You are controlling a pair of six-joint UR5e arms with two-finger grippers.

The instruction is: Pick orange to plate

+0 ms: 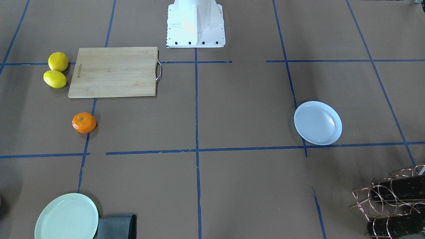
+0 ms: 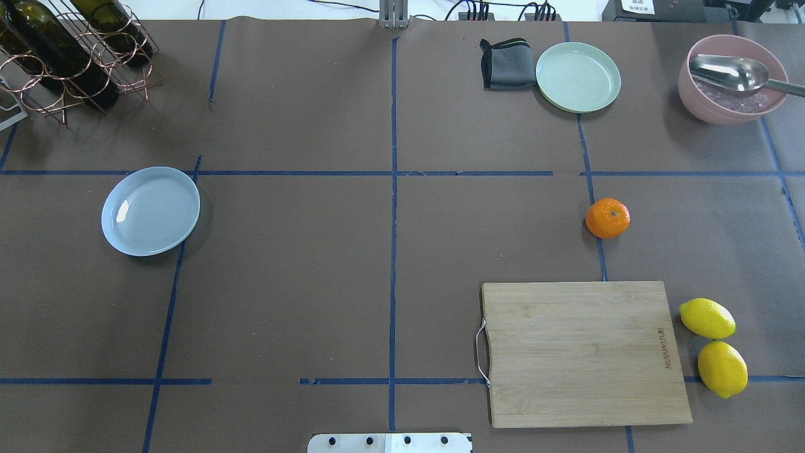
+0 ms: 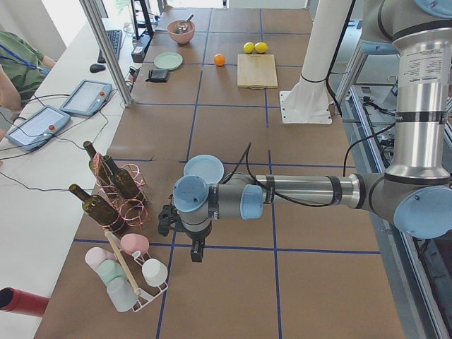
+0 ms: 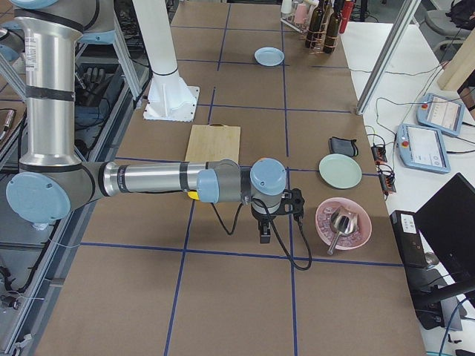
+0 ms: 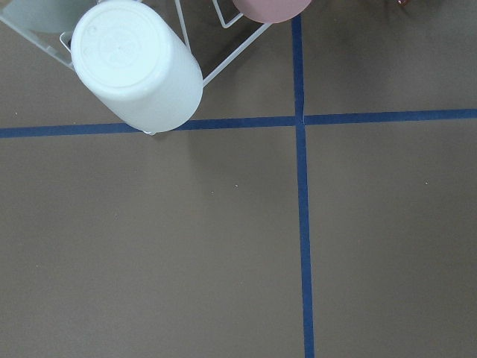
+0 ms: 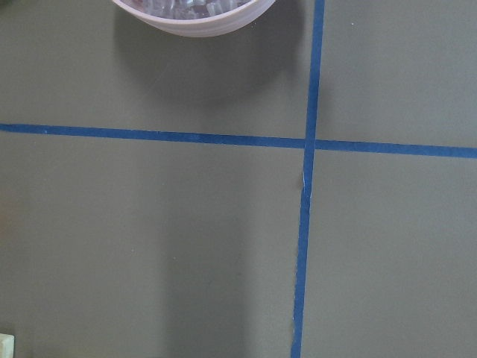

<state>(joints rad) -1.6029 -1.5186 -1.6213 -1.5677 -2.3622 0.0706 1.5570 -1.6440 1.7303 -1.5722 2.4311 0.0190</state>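
The orange (image 1: 84, 122) (image 2: 607, 218) lies on the brown table on my right side, just beyond the cutting board, and shows small and far in the left side view (image 3: 219, 60). The pale bluish plate (image 1: 317, 122) (image 2: 151, 211) (image 4: 269, 56) sits bare on my left side, far from the fruit. My left gripper (image 3: 195, 253) hangs pointing down near that plate (image 3: 204, 168), beside the cup rack; I cannot tell whether it is open. My right gripper (image 4: 264, 236) points down near the pink bowl; I cannot tell its state. Neither gripper shows in the overhead or front views.
A wooden cutting board (image 2: 582, 352) with two lemons (image 2: 714, 346) beside it lies near my base. A pale green plate (image 2: 578, 77), grey cloth (image 2: 506, 64), pink bowl with ladle (image 2: 729, 78), wine rack with bottles (image 2: 69, 53) and cup rack (image 3: 131, 275) stand around.
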